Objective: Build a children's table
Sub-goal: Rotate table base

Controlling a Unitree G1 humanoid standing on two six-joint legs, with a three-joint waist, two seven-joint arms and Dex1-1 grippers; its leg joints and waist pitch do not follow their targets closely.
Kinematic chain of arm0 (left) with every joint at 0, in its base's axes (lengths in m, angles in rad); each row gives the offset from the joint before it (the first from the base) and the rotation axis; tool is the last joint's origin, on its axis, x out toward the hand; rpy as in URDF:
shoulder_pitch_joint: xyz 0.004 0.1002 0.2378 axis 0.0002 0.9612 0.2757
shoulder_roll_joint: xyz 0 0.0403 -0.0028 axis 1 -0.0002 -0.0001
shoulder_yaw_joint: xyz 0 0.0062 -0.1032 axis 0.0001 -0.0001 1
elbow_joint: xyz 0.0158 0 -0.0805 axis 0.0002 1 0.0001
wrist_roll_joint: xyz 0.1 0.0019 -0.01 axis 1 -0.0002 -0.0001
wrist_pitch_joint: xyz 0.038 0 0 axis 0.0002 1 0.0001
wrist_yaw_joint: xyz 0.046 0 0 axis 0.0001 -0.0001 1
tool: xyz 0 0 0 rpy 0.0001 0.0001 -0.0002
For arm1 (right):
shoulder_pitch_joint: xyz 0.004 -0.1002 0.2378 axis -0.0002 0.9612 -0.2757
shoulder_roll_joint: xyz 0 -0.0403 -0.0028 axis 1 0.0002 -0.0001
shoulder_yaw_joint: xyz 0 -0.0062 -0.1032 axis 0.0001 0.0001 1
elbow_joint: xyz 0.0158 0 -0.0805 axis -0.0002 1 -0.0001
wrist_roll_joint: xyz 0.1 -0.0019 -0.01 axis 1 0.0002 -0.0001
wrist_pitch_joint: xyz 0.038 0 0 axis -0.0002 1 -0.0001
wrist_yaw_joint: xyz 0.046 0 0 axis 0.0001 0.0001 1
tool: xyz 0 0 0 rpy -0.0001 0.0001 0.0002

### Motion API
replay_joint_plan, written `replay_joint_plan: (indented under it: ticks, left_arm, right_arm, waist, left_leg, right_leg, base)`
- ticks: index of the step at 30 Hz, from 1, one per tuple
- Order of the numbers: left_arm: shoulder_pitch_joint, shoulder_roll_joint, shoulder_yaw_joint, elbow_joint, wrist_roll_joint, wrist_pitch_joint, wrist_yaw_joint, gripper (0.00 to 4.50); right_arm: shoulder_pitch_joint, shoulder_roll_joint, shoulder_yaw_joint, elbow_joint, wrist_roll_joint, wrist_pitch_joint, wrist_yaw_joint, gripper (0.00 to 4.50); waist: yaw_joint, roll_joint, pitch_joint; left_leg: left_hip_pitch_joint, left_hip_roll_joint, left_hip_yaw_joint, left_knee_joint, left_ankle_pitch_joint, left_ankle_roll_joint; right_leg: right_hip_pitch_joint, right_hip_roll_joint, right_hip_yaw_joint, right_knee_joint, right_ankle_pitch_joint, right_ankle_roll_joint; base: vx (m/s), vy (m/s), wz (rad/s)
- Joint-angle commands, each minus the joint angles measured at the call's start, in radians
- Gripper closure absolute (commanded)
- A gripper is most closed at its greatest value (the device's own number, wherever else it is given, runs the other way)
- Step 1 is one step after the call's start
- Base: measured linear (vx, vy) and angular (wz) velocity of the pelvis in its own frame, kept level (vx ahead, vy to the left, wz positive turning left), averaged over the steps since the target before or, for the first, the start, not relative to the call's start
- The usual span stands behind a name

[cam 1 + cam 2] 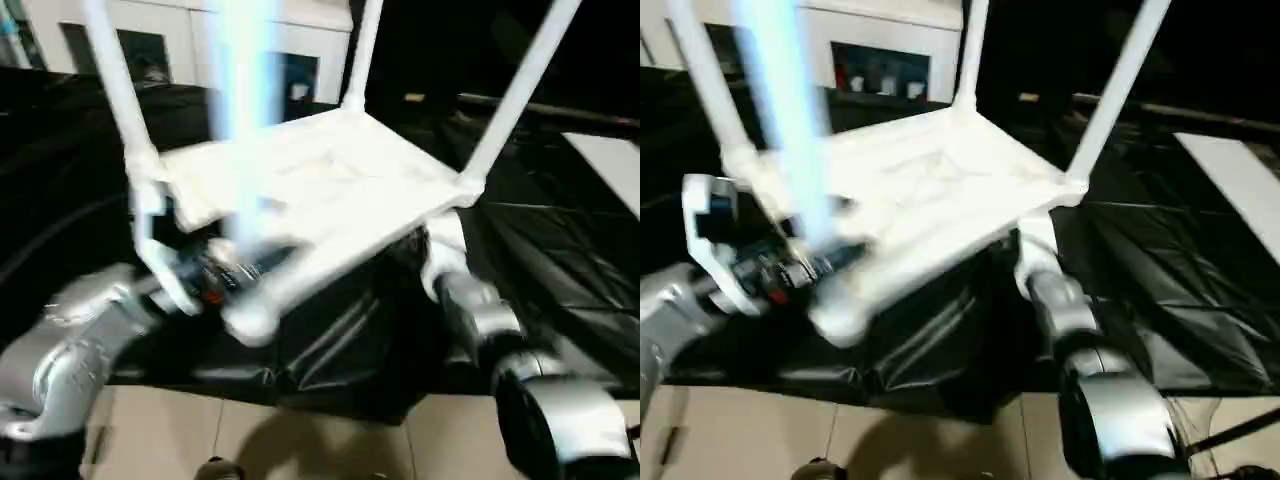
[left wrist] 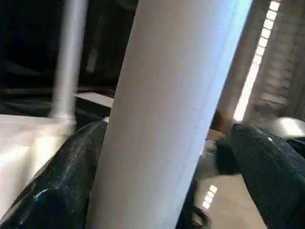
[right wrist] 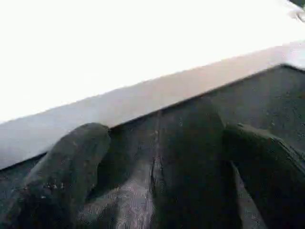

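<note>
The children's table (image 1: 320,190) is smooth white plastic, lying upside down and tilted over a surface draped in glossy, creased black sheeting (image 1: 560,260); its square top faces down and faint ribbing shows on the upturned underside. Four long white cylindrical tube legs rise from round corner sockets: one at the far corner (image 1: 362,50), one at the right corner (image 1: 520,85), one at the left corner (image 1: 120,85), and a fourth (image 1: 245,70) at the near corner, blurred and tinted pale blue. The left gripper (image 2: 162,157) has its two rounded, shiny black fingers (image 2: 57,186) set on either side of that near leg (image 2: 167,109); one finger touches the tube, the other stands a little apart, so the jaws are wide and whether they clamp it I cannot tell. The right gripper (image 3: 157,157) has its two matte black fingers (image 3: 66,162) spread apart just below the flat white edge of the tabletop (image 3: 143,71), gripping nothing, with black sheeting behind them. Two silver forearms reach in from the near side, the left (image 1: 70,350) and the right (image 1: 480,320). Behind stands a white cabinet (image 1: 880,50) with dark glass doors. Pale floor tiles (image 1: 330,440) show at the near edge.
</note>
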Motion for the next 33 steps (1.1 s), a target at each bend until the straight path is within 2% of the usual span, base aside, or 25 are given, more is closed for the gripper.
replay_joint_plan:
  ticks: [1, 2, 4, 5, 6, 8, 9, 10, 11, 12, 13, 14, 15, 16, 17, 18, 19, 20, 23, 24, 29, 33]
  left_arm:
    - [-0.011, -0.021, -0.076, -0.049, -0.002, 0.029, 0.001, 0.0]
    - [-0.019, -0.034, -0.093, -0.054, 0.008, 0.029, 0.019, 0.0]
    - [-0.041, -0.051, -0.124, -0.049, 0.03, 0.028, 0.034, 0.0]
    - [-0.062, -0.064, -0.145, -0.03, 0.057, 0.015, 0.045, 0.0]
    - [-0.072, -0.073, -0.158, -0.019, 0.078, 0.004, 0.054, 0.0]
    - [-0.114, -0.109, -0.199, 0.039, 0.155, -0.044, 0.082, 0.0]
    - [-0.141, -0.127, -0.223, 0.085, 0.204, -0.075, 0.097, 0.0]
    - [-0.182, -0.153, -0.252, 0.153, 0.263, -0.113, 0.118, 0.0]
    - [-0.182, -0.153, -0.252, 0.153, 0.263, -0.113, 0.118, 0.0]
    - [-0.224, -0.181, -0.27, 0.221, 0.299, -0.143, 0.14, 0.0]
    - [-0.269, -0.208, -0.282, 0.286, 0.332, -0.176, 0.158, 0.0]
    - [-0.276, -0.212, -0.284, 0.297, 0.338, -0.182, 0.161, 0.0]
    - [-0.305, -0.229, -0.288, 0.333, 0.351, -0.199, 0.168, 0.0]
    - [-0.317, -0.239, -0.289, 0.342, 0.346, -0.204, 0.161, 0.0]
    - [-0.33, -0.249, -0.293, 0.349, 0.34, -0.209, 0.155, 0.0]
    - [-0.342, -0.26, -0.297, 0.355, 0.338, -0.212, 0.151, 0.0]
    - [-0.349, -0.272, -0.3, 0.363, 0.336, -0.217, 0.144, 0.0]
    - [-0.349, -0.272, -0.3, 0.363, 0.336, -0.217, 0.144, 0.0]
    - [-0.365, -0.3, -0.32, 0.386, 0.352, -0.24, 0.129, 0.0]
    - [-0.378, -0.325, -0.328, 0.421, 0.368, -0.27, 0.119, 0.0]
    - [-0.402, -0.363, -0.337, 0.487, 0.391, -0.32, 0.114, 0.0]
    - [-0.414, -0.38, -0.338, 0.52, 0.413, -0.34, 0.136, 0.0]
  right_arm:
    - [-0.017, 0.022, 0.025, 0.016, -0.028, 0.02, 0.017, 0.02]
    - [-0.019, 0.024, 0.03, 0.018, -0.033, 0.022, 0.011, 0.02]
    - [-0.025, 0.027, 0.022, 0.02, -0.025, 0.024, 0.016, 0.02]
    - [-0.031, 0.03, 0.021, 0.023, -0.023, 0.022, 0.021, 0.02]
    - [-0.033, 0.031, 0.023, 0.024, -0.025, 0.02, 0.024, 0.02]
    - [-0.034, 0.033, 0.029, 0.022, -0.031, 0.014, 0.035, 0.02]
    - [-0.035, 0.035, 0.028, 0.021, -0.031, 0.009, 0.042, 0.02]
    - [-0.036, 0.04, 0.029, 0.019, -0.03, 0.003, 0.055, 0.02]
    - [-0.036, 0.04, 0.029, 0.019, -0.03, 0.003, 0.055, 0.02]
    - [-0.035, 0.044, 0.033, 0.017, -0.033, -0.001, 0.063, 0.02]
    - [-0.032, 0.048, 0.034, 0.014, -0.033, -0.004, 0.069, 0.02]
    - [-0.031, 0.049, 0.034, 0.013, -0.032, -0.004, 0.071, 0.02]
    - [-0.026, 0.052, 0.033, 0.009, -0.029, -0.011, 0.081, 0.02]
    - [-0.023, 0.055, 0.031, 0.005, -0.025, -0.016, 0.093, 0.02]
    - [-0.02, 0.059, 0.031, 0.002, -0.025, -0.021, 0.109, 0.02]
    - [-0.018, 0.063, 0.037, 0.0, -0.029, -0.023, 0.12, 0.02]
    - [-0.016, 0.068, 0.039, -0.002, -0.029, -0.029, 0.131, 0.02]
    - [-0.016, 0.068, 0.039, -0.002, -0.029, -0.029, 0.131, 0.02]
    - [-0.012, 0.086, 0.043, -0.013, -0.024, -0.033, 0.165, 0.02]
    - [-0.008, 0.097, 0.051, -0.022, -0.025, -0.041, 0.211, 0.02]
    - [0.01, 0.111, 0.074, -0.031, -0.037, -0.067, 0.303, 0.02]
    - [0.022, 0.121, 0.099, -0.039, -0.052, -0.082, 0.353, 0.02]
  waist:
    - [0.001, 0.039, -0.065]
    - [-0.002, 0.026, -0.076]
    - [-0.003, 0.032, -0.073]
    - [-0.001, 0.034, -0.078]
    - [-0.003, 0.033, -0.079]
    - [0.001, 0.036, -0.079]
    - [-0.001, 0.041, -0.075]
    - [0.0, 0.045, -0.077]
    - [0.0, 0.043, -0.074]
    - [0.001, 0.055, -0.078]
    - [-0.001, 0.049, -0.077]
    - [0.002, 0.058, -0.079]
    - [0.003, 0.055, -0.079]
    - [0.002, 0.058, -0.08]
    - [0.001, 0.053, -0.081]
    - [-0.001, 0.061, -0.083]
    - [-0.002, 0.059, -0.084]
    - [-0.002, 0.064, -0.084]
    - [-0.009, 0.065, -0.085]
    - [-0.013, 0.077, -0.084]
    - [-0.027, 0.07, -0.086]
    - [-0.035, 0.069, -0.086]
  left_leg:
    - [0.022, -0.006, 0.012, -0.079, -0.297, -0.07]
    - [0.022, -0.005, 0.013, -0.077, -0.282, -0.072]
    - [0.021, -0.007, 0.014, -0.077, -0.277, -0.075]
    - [0.026, -0.007, 0.014, -0.074, -0.283, -0.075]
    - [0.025, -0.006, 0.014, -0.075, -0.286, -0.074]
    - [0.029, -0.006, 0.014, -0.074, -0.313, -0.076]
    - [0.029, -0.006, 0.014, -0.077, -0.348, -0.078]
    - [0.027, -0.007, 0.009, -0.078, -0.355, -0.083]
    - [0.027, -0.007, 0.009, -0.08, -0.369, -0.084]
    - [0.031, -0.008, 0.007, -0.077, -0.376, -0.089]
    - [0.031, -0.008, 0.008, -0.077, -0.382, -0.087]
    - [0.033, -0.009, 0.006, -0.076, -0.384, -0.087]
    - [0.033, -0.01, 0.008, -0.076, -0.395, -0.08]
    - [0.029, -0.01, 0.006, -0.076, -0.388, -0.079]
    - [0.021, -0.011, 0.005, -0.078, -0.371, -0.074]
    - [0.022, -0.01, 0.005, -0.076, -0.361, -0.073]
    - [0.022, -0.01, 0.005, -0.076, -0.356, -0.07]
    - [0.023, -0.01, 0.005, -0.075, -0.352, -0.068]
    - [0.025, -0.011, 0.008, -0.073, -0.337, -0.053]
    - [0.026, -0.012, 0.007, -0.073, -0.342, -0.048]
    - [0.019, -0.011, 0.005, -0.074, -0.338, -0.031]
    - [0.021, -0.009, 0.005, -0.073, -0.334, -0.016]
  right_leg:
    - [0.037, -0.019, 0.022, -0.065, -0.175, -0.173]
    - [0.046, -0.02, 0.021, -0.063, -0.156, -0.178]
    - [0.045, -0.019, 0.022, -0.063, -0.143, -0.178]
    - [0.046, -0.02, 0.021, -0.064, -0.145, -0.178]
    - [0.047, -0.02, 0.021, -0.065, -0.151, -0.177]
    - [0.045, -0.023, 0.021, -0.072, -0.188, -0.169]
    - [0.041, -0.021, 0.022, -0.081, -0.232, -0.158]
    - [0.047, -0.026, 0.023, -0.078, -0.254, -0.151]
    - [0.044, -0.025, 0.021, -0.084, -0.283, -0.144]
    - [0.043, -0.026, 0.022, -0.081, -0.284, -0.144]
    - [0.041, -0.025, 0.022, -0.087, -0.29, -0.143]
    - [0.041, -0.026, 0.022, -0.085, -0.287, -0.145]
    - [0.041, -0.025, 0.022, -0.09, -0.299, -0.15]
    - [0.045, -0.027, 0.022, -0.085, -0.293, -0.154]
    - [0.052, -0.029, 0.02, -0.085, -0.297, -0.157]
    - [0.052, -0.03, 0.02, -0.084, -0.29, -0.163]
    - [0.052, -0.03, 0.019, -0.084, -0.283, -0.167]
    - [0.052, -0.029, 0.019, -0.083, -0.274, -0.173]
    - [0.052, -0.025, 0.019, -0.083, -0.249, -0.192]
    - [0.049, -0.023, 0.018, -0.086, -0.242, -0.198]
    - [0.061, -0.025, 0.016, -0.083, -0.215, -0.22]
    - [0.061, -0.025, 0.016, -0.083, -0.203, -0.245]
  base:
    - [0.0, 0.0, 0.0]
    - [0.0, 0.0, 0.0]
    - [0.0, 0.0, 0.0]
    - [0.0, 0.0, 0.0]
    - [0.0, 0.0, 0.0]
    - [0.0, 0.0, 0.0]
    - [0.0, 0.0, 0.0]
    - [0.0, 0.0, 0.0]
    - [0.0, 0.0, 0.0]
    - [0.0, 0.0, 0.0]
    - [0.0, 0.0, 0.0]
    - [0.0, 0.0, 0.0]
    - [0.0, 0.0, 0.0]
    - [0.0, 0.0, 0.0]
    - [0.0, 0.0, 0.0]
    - [0.0, 0.0, 0.0]
    - [0.0, 0.0, 0.0]
    - [0.0, 0.0, 0.0]
    - [0.0, 0.0, 0.0]
    - [0.0, 0.0, 0.0]
    - [0.0, 0.0, 0.0]
    - [0.0, 0.0, 0.0]
